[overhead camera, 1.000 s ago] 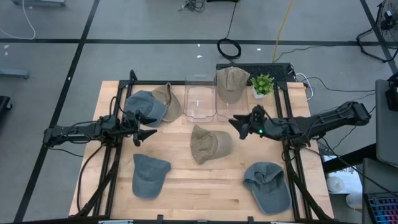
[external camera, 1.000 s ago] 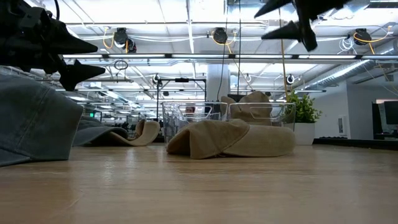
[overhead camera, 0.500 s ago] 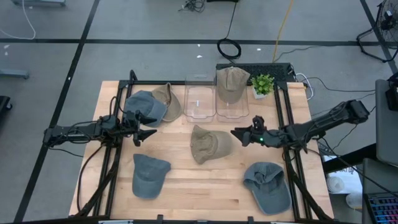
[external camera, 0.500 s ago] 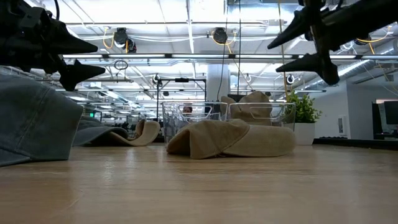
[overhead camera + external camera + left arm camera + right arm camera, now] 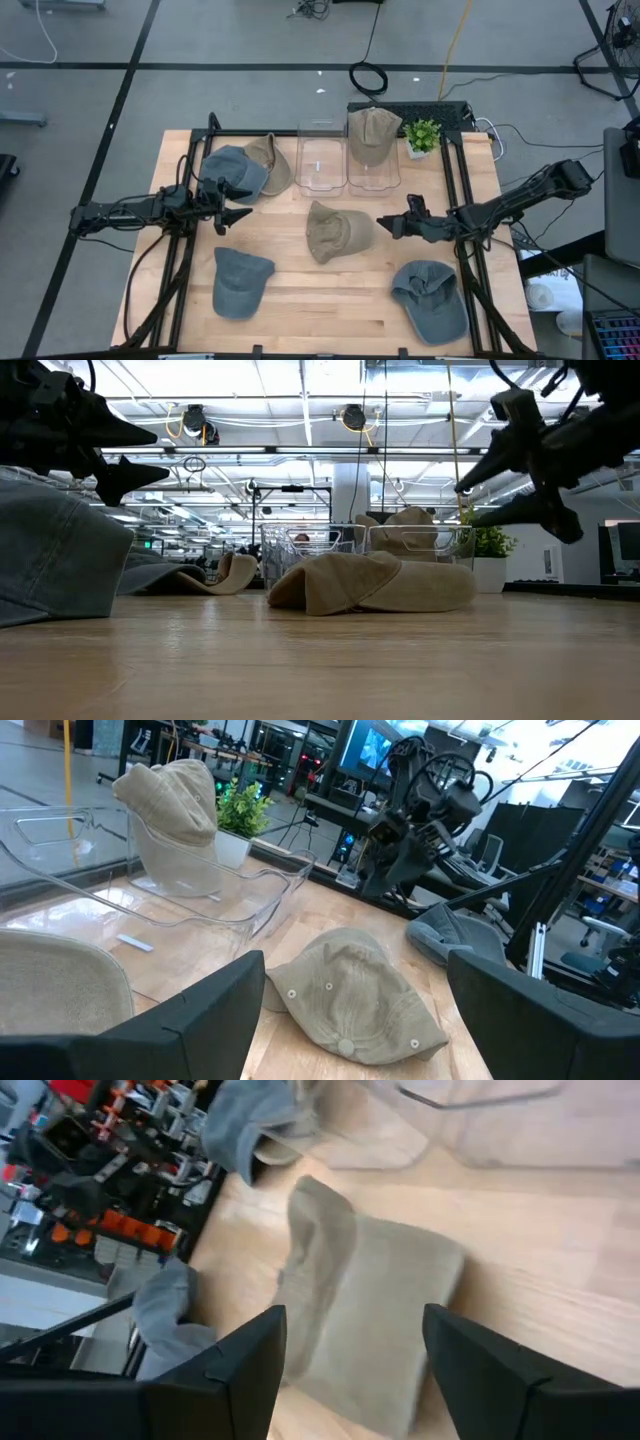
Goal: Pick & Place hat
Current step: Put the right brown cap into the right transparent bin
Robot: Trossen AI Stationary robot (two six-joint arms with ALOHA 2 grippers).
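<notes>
Right tool [image 5: 381,224] lower, open beside tan hat [image 5: 336,231]

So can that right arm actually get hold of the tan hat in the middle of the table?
Probably yes. The right gripper hangs open just beside the tan hat, pointed at it, with bare table between them and nothing in the way. The left gripper waits farther off.

crumpled khaki hat [image 5: 337,231] mid-table
</notes>
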